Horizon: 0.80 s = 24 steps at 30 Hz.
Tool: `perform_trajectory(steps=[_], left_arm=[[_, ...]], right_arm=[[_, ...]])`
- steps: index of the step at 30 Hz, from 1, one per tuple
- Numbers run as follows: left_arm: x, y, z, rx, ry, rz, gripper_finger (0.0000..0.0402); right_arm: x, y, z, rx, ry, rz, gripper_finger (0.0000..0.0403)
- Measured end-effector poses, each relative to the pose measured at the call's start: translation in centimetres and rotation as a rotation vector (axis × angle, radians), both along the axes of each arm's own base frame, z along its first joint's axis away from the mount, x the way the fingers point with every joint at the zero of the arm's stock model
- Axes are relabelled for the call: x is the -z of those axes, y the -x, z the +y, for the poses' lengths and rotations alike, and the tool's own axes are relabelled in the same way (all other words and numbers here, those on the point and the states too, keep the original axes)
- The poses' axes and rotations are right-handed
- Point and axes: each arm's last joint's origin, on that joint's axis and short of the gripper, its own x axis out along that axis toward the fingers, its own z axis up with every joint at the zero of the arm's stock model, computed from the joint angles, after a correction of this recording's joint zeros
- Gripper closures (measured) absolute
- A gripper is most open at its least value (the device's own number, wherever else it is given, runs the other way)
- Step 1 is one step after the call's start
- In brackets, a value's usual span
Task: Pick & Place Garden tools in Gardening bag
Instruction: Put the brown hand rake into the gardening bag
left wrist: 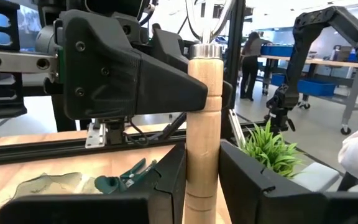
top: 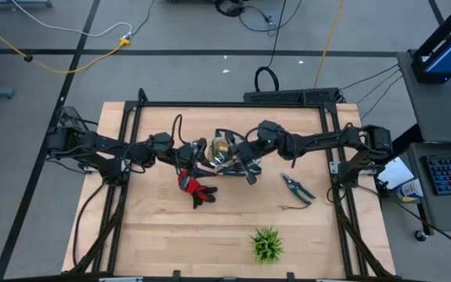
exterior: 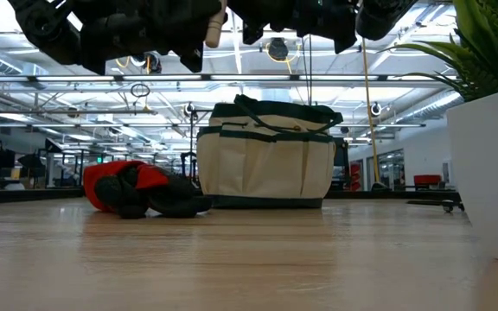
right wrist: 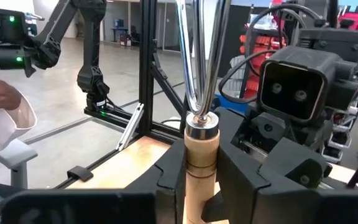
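So both claws, left (left wrist: 202,186) and right (right wrist: 201,186), pinch one wooden-handled tool (left wrist: 202,124) above the bag (exterior: 266,155); I'd loosen one claw, then lower it straight in.

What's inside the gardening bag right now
From above, both grippers, left and right, meet over the gardening bag, each clamped on a wooden-handled tool, covering most of its opening. Only a tan and green patch shows inside; the low view shows just the fabric wall.

Green spiky plant (top: 267,244) in white pot, near table (top: 155,243) edge.
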Motion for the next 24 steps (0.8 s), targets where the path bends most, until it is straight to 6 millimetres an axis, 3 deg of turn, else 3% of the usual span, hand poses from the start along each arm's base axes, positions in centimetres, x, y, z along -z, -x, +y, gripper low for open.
perform_trajectory(steps=[24], left_arm=[[0.5,-0.1,0.7,-0.180,-0.080,0.031,0.0313]], right_arm=[[0.9,0.4,-2.9,0.075,-0.015,0.095,0.0338]])
